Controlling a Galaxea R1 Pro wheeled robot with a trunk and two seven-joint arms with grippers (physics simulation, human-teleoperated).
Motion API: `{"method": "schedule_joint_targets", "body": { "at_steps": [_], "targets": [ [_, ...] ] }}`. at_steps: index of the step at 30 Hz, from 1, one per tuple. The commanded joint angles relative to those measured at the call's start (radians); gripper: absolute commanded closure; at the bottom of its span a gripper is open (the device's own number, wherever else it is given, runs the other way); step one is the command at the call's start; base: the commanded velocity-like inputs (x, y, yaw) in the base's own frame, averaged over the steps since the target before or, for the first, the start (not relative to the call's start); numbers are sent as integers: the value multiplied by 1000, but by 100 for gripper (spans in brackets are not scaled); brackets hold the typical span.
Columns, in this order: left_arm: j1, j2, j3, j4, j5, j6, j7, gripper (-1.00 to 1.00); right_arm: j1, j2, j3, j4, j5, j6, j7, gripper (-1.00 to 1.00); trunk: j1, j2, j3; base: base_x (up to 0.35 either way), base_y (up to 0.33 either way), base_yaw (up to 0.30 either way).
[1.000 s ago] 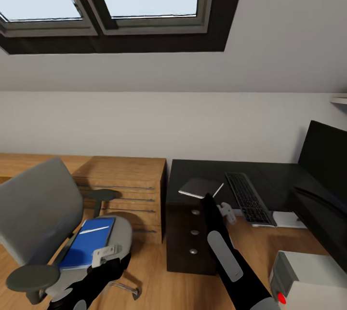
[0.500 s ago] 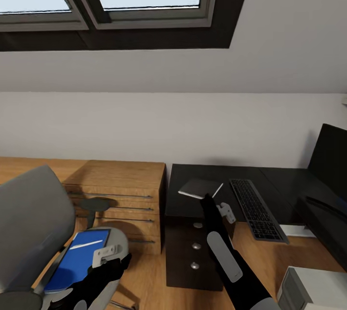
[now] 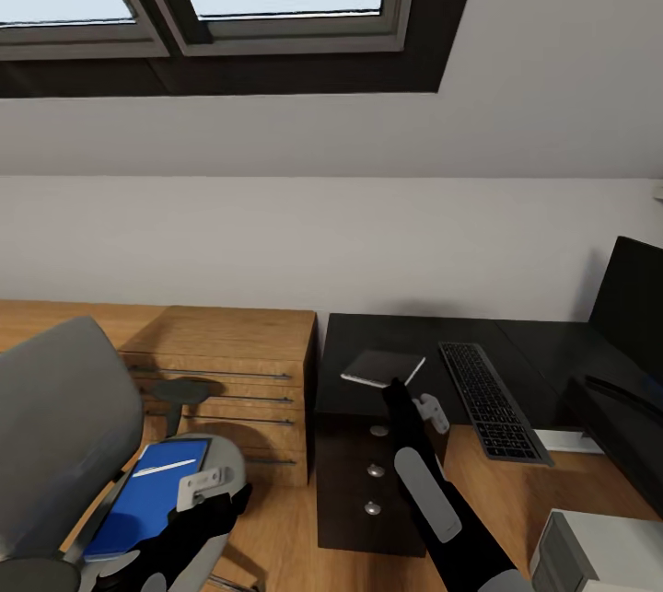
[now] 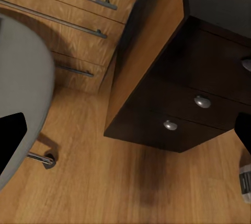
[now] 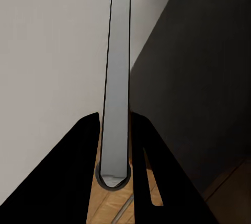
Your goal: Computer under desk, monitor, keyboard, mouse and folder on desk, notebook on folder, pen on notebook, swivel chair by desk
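Since half a second ago the right gripper (image 3: 405,387) has moved the notebook (image 3: 381,367) slightly down and nearer; the head view holds steady. Its jaws are closed on the slab's edge, which runs straight out between them in the right wrist view (image 5: 116,78), a pinch that suits so thin a sheet. Just beyond lies the keyboard (image 3: 488,399). The left gripper (image 3: 204,485) hovers over the floor, past the blue folder (image 3: 147,498) on the chair (image 3: 55,426); I cannot tell its opening. The folder must probably reach the desk first.
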Motion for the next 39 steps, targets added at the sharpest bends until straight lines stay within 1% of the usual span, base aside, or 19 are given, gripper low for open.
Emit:
{"method": "schedule_joint_targets", "body": {
  "at_steps": [1,6,7,11,12,17,22,28,30,39],
  "targets": [
    [0,0,-2,-2,11,3,10,-100,-1,0,3,0,-10,-9,0,100,0,-1,-1,0,0,0],
    [0,-4,-1,-2,12,3,12,-100,-1,0,2,2,-31,-23,-2,100,0,-1,-1,0,0,0],
    [0,-6,-1,-2,12,3,14,-100,-1,0,3,-2,-95,-28,0,100,0,-1,-1,0,0,0],
    [0,-6,-1,-2,12,3,15,-100,-1,0,4,-3,-146,-29,1,100,0,-1,-1,0,0,0],
    [0,-6,-1,-2,12,3,15,-100,-1,0,5,-4,-170,-29,1,100,0,-1,-1,0,0,0],
    [0,-6,-1,-2,12,3,15,-100,-1,0,5,-7,-220,-29,1,100,0,-1,-1,0,0,0],
    [0,-7,-1,-2,12,3,16,-100,-1,1,5,-9,-244,-29,1,100,0,-1,-1,0,0,0],
    [0,-11,-1,-2,12,2,16,-100,-1,1,5,-10,-257,-29,1,100,0,-1,-1,0,0,0],
    [0,-15,-1,-2,12,2,16,-100,-1,1,5,-11,-259,-29,1,100,8,-15,-7,0,0,0],
    [0,-17,-1,-2,11,1,16,-100,-1,1,4,-11,-260,-30,1,100,42,-78,-35,0,0,0]
  ]
}}
